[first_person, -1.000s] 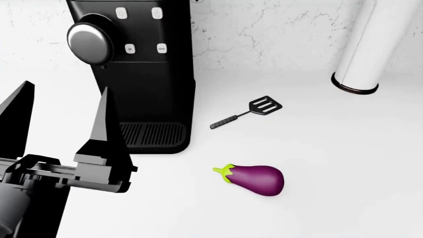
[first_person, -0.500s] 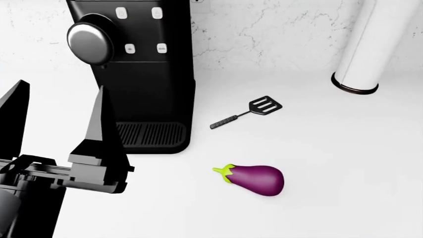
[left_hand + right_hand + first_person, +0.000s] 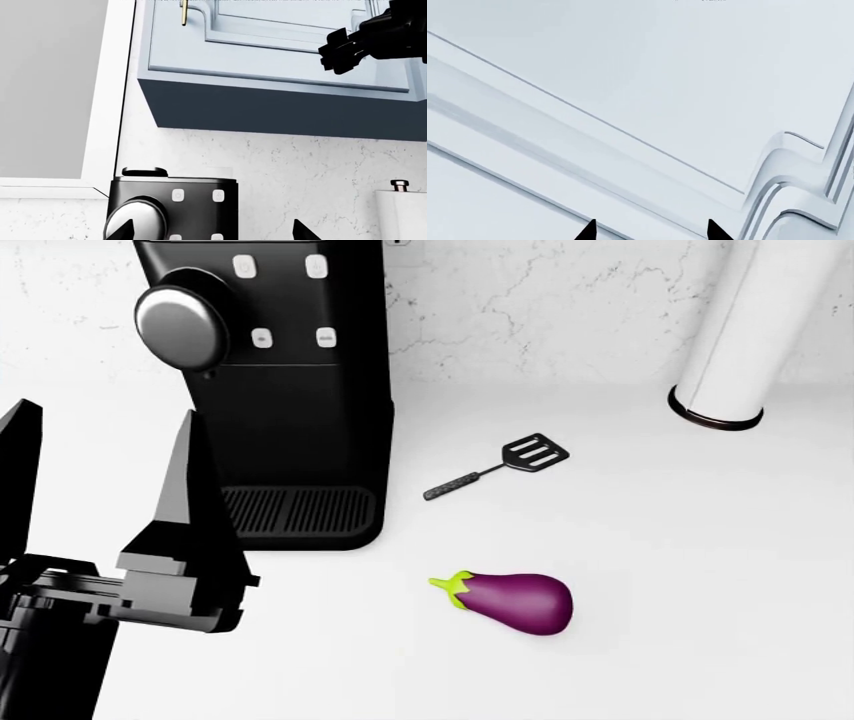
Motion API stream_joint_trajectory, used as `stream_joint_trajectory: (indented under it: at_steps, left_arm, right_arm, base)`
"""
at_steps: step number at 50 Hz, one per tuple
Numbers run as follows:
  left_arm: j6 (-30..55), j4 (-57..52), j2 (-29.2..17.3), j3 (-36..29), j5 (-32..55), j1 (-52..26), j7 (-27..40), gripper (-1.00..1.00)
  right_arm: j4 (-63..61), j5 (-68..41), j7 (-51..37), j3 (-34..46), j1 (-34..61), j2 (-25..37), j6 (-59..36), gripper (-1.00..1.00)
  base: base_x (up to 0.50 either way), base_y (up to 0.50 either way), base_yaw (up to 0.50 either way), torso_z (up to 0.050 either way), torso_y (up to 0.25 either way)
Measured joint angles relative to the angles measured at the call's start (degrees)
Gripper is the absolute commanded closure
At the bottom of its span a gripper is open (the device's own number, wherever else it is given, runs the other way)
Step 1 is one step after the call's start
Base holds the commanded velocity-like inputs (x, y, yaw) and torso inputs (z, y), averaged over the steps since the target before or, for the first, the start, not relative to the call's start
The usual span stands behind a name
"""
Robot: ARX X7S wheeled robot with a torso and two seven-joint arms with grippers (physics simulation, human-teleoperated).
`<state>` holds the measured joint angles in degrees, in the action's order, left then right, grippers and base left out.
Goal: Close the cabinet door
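Cabinet door [image 3: 280, 45]: pale blue-white, brass handle [image 3: 184, 12], dark navy underside. Coffee machine [image 3: 287, 390]: black, chrome knob [image 3: 180, 328], white buttons. Eggplant [image 3: 514, 601]: purple, green stem. Spatula [image 3: 497, 468]: black. Surface [image 3: 667, 540]: white. Wall [image 3: 534, 300] behind the machine: white marble veining.

Coffee machine [image 3: 287, 390], spatula [image 3: 497, 468], eggplant [image 3: 514, 601], paper-towel roll [image 3: 754, 325].

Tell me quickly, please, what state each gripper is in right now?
Left gripper: open, black fingers spread, holding nothing.
Right gripper: fingertips apart against the pale blue panelled cabinet door, holding nothing.
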<state>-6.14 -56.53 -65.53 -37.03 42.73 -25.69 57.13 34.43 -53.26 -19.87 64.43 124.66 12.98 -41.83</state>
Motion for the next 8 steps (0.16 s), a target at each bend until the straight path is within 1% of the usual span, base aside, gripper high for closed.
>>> stream_joint_trajectory:
  at_steps: [8]
  left_arm:
    - [-0.27, 0.01, -0.17, -0.11, -0.02, 0.01, 0.05, -1.00]
  right_arm:
    - [2.52, 1.49, 1.26, 0.10, 2.15, -2.24, -4.10, -1.00]
  base:
    - [0.03, 0.01, 0.02, 0.006, -0.014]
